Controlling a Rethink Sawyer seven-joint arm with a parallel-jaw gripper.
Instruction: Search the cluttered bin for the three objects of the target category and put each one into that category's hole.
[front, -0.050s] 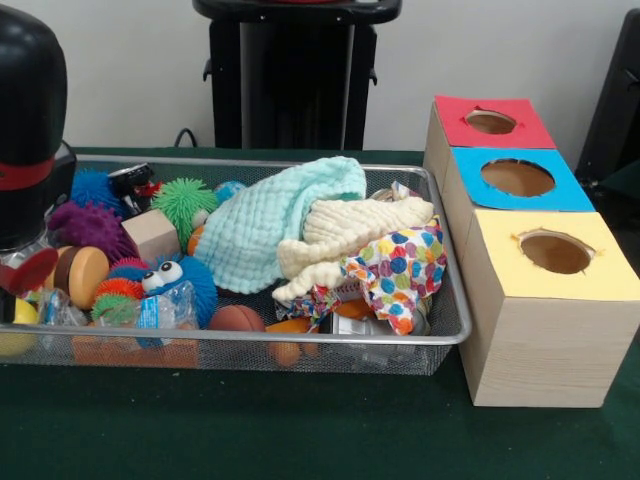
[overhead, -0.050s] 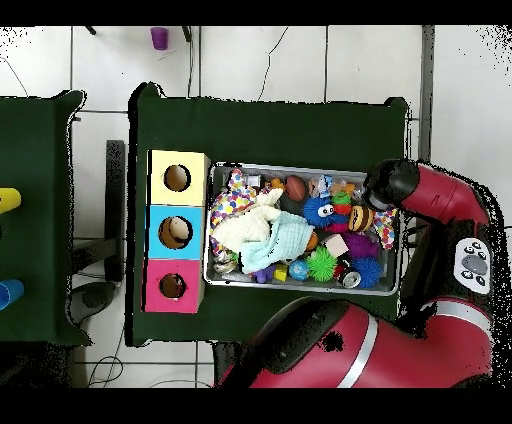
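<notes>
Wire-mesh bin (front, -0.050s: 455, 330) on the green worktop (front, -0.050s: 300, 440) is full & jumbled: mint waffle cloth (front, -0.050s: 270, 225), cream cloth (front, -0.050s: 350, 235), polka-dot cloth (front, -0.050s: 400, 270) heaped mid/right; spiky green ball (front, -0.050s: 183, 203), purple spiky ball (front, -0.050s: 88, 228), blue googly-eyed toy (front, -0.050s: 175, 285), wood block (front, -0.050s: 150, 235), brown ball (front, -0.050s: 235, 318) toward the other end. Target category isn't stated, so can't tell which 3 items count.

Sorting box w/ red hole (front, -0.050s: 490, 121), blue hole (front, -0.050s: 517, 177), yellow hole (front, -0.050s: 555, 251) sits just beside the bin. In the overhead view something pale shows inside the blue hole; may be 1 item already in, not sure. Red & yellow look empty.

Arm hangs over the bin's end away from the box (overhead, -0.050s: 385, 190); tool hidden, can't tell if released or clenched. Judgement: early, most of the search is left.
</notes>
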